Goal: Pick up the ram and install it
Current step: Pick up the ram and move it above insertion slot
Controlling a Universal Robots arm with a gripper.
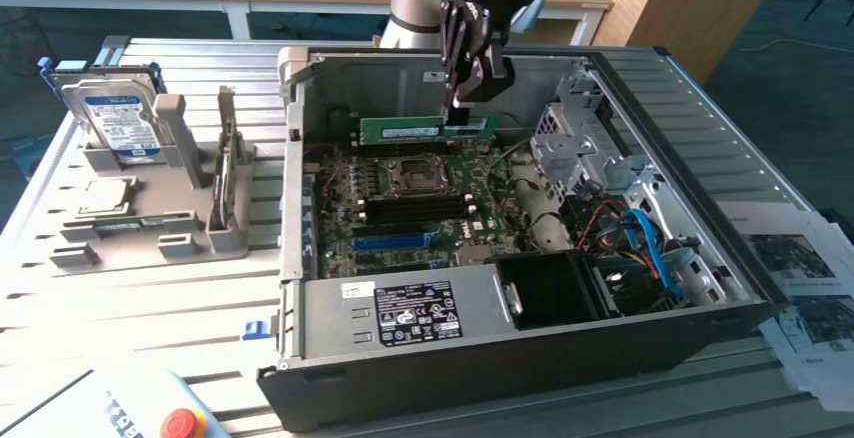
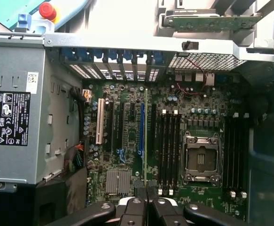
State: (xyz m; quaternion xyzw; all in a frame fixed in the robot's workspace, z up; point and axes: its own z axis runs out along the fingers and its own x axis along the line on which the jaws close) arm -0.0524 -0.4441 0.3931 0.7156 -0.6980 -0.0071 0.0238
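At the exterior view's left, a grey rack (image 1: 187,243) on the tabletop (image 1: 134,308) keeps spare parts upright, probably for easy gripping. Further right, inside the open computer case (image 1: 534,358), the ram (image 1: 400,131) hangs above the motherboard (image 1: 454,233). It stands on edge, likely so its contacts face the slots. Its long axis runs across the exterior view, parallel to the black memory slots (image 2: 167,146). The tool (image 1: 461,116) is clamped on the end toward that view's right.
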